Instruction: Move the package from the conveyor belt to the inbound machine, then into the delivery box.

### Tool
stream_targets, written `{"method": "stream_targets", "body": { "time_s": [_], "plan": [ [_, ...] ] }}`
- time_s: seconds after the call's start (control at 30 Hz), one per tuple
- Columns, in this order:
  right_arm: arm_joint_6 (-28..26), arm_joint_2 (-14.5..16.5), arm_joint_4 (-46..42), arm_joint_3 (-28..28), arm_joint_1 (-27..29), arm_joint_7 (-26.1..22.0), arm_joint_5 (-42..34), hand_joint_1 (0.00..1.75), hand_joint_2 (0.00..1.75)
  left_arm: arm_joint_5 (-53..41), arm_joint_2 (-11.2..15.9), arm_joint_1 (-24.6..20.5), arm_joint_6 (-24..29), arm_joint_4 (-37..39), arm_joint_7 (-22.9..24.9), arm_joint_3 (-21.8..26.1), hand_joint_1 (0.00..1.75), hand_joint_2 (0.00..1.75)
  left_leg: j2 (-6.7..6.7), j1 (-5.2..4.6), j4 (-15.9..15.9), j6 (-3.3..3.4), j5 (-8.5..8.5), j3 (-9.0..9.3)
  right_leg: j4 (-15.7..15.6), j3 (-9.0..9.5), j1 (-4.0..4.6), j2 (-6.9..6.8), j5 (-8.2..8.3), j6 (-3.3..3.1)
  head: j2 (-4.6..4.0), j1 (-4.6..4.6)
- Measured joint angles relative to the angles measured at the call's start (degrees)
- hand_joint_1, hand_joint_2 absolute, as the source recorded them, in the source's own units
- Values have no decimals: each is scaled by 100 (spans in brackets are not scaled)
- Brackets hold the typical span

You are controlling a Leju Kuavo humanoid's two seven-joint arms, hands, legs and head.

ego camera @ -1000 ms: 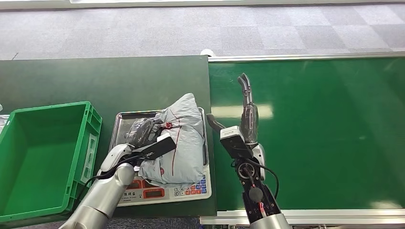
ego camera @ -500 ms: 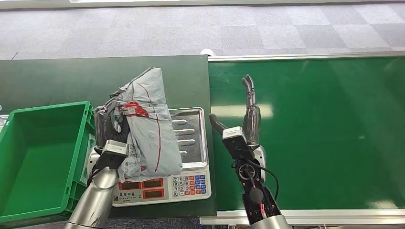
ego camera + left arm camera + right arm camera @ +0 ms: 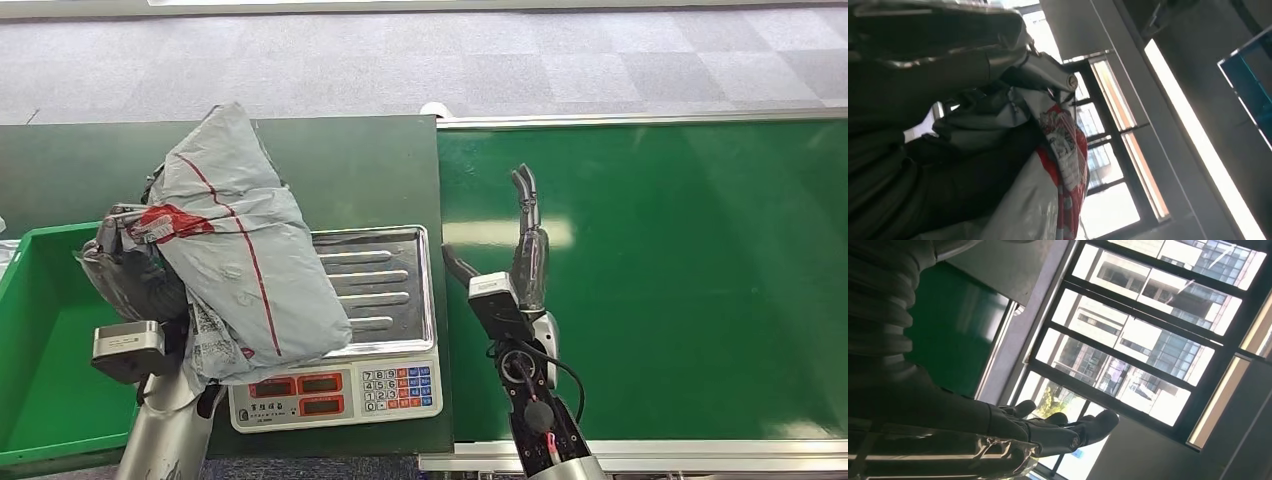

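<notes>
left hand (image 3: 135,285) clamped on our grey package (image 3: 245,260), fingers mostly hidden | package covers scale (image 3: 385,300) at 9 o'clock | right hand (image 3: 520,265) spread apart, empty

Grey, red-striped package (image 3: 245,265); green box (image 3: 40,330)

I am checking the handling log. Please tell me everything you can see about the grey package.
The grey package is a soft, crinkled plastic mailer bag with thin red lines and a red-and-white printed patch near its gathered end. It looks full and bulky. The left hand grips it at that gathered end and holds it lifted and tilted, partly above the scale's metal tray and partly above the edge of the green box.
</notes>
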Motion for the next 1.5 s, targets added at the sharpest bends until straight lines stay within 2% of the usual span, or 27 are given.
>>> {"method": "stream_targets", "body": {
  "time_s": [0.17,0.3,0.4,0.6,0.8,0.87,0.9,0.93,1.0,1.03,1.27,1.5],
  "plan": [
    [88,-19,-104,-25,120,0,76,0,175,-375,328,-736,-125,573,342,929,175,175,19,4,-1,-4,4,5,2,0,5,7,2,-3,0,1],
    [88,-37,-128,-40,183,0,31,0,175,-554,729,-1418,-198,1266,492,1770,175,175,22,7,-1,-6,7,6,4,-1,7,11,4,-5,0,1],
    [68,-61,-156,-56,224,0,1,0,175,-747,1012,-1861,-250,1769,633,2220,175,175,21,7,-1,-7,6,4,4,-4,7,12,3,-4,0,1],
    [26,-113,-210,-84,269,0,-97,0,175,-865,1319,-2334,-132,2514,659,2590,175,175,22,6,0,-7,5,-1,3,-5,6,11,3,-4,0,2],
    [-33,-185,-222,-90,297,0,-192,0,175,-785,1443,-2460,-97,2884,597,2739,174,175,21,6,0,-7,5,0,2,-5,6,11,3,-4,0,2],
    [-79,-210,-223,-89,313,0,-251,0,175,-708,1451,-2471,-163,2943,562,2770,160,175,21,6,0,-7,5,0,2,-5,6,11,3,-4,0,3],
    [-99,-225,-225,-88,324,0,-282,0,175,-657,1451,-2471,-225,2961,547,2781,126,175,21,6,0,-7,5,0,3,-5,6,11,3,-4,0,3],
    [-117,-240,-229,-86,337,0,-310,0,175,-609,1451,-2467,-298,2972,537,2788,83,175,21,6,0,-7,5,-1,3,-5,6,11,3,-4,0,3],
    [-143,-270,-237,-84,359,0,-338,0,175,-539,1451,-2452,-418,2974,532,2794,10,175,21,6,0,-7,5,-1,3,-5,6,11,3,-4,0,2],
    [-150,-284,-240,-83,368,0,-340,0,175,-515,1451,-2440,-457,2959,544,2795,0,175,22,6,0,-7,5,-1,3,-5,6,11,3,-4,0,2],
    [-113,-339,-257,-92,389,0,-331,0,175,-453,1481,-2229,-514,2584,727,2804,0,175,21,6,0,-7,5,-2,3,-6,6,11,3,-4,0,3],
    [-26,-373,-310,-125,447,0,-268,0,175,-478,1551,-2201,-469,2287,787,2814,0,175,20,6,0,-7,5,-1,3,-6,6,11,3,-4,0,2]
  ]
}}
